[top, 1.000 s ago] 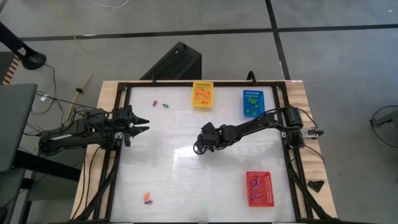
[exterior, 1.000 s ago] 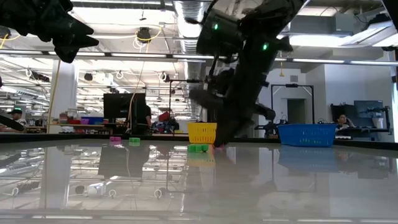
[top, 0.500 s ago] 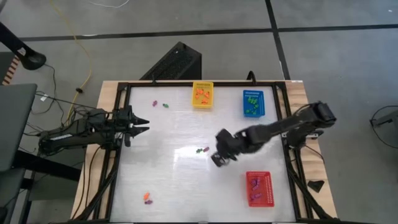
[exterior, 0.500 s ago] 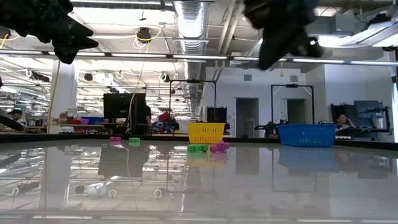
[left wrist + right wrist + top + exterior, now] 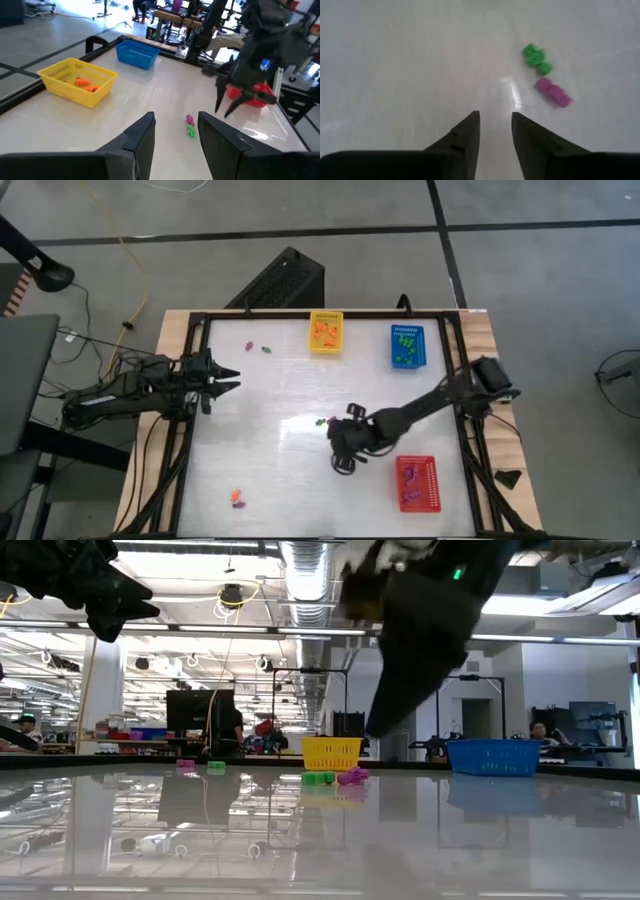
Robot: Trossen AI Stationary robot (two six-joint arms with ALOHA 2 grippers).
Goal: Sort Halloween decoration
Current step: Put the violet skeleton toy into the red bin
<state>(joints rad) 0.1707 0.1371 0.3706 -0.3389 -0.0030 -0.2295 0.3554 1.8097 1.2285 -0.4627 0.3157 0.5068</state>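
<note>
A green trinket (image 5: pixel 536 56) and a purple trinket (image 5: pixel 553 92) lie side by side mid-table, also in the high view as a green trinket (image 5: pixel 321 421) and a purple trinket (image 5: pixel 331 420). My right gripper (image 5: pixel 345 457) hovers on their near side, open and empty; the right wrist view shows its gripper (image 5: pixel 495 122) over bare table. A purple and green pair (image 5: pixel 257 347) lies near the far left, and an orange and purple pair (image 5: pixel 236 499) lies near the near edge. My left gripper (image 5: pixel 228 378) waits open at the left edge.
A yellow basket (image 5: pixel 325 332) with orange pieces and a blue basket (image 5: pixel 406 345) with green pieces stand at the far edge. A red basket (image 5: pixel 417 482) with purple pieces sits near right, beside my right gripper. A black frame (image 5: pixel 190 430) rims the table.
My right gripper has drawn back from the mid-table green and purple trinkets, first rising and moving right, then swinging toward the near edge. The two trinkets, hidden under it a second ago in the high view, now lie uncovered on the table.
</note>
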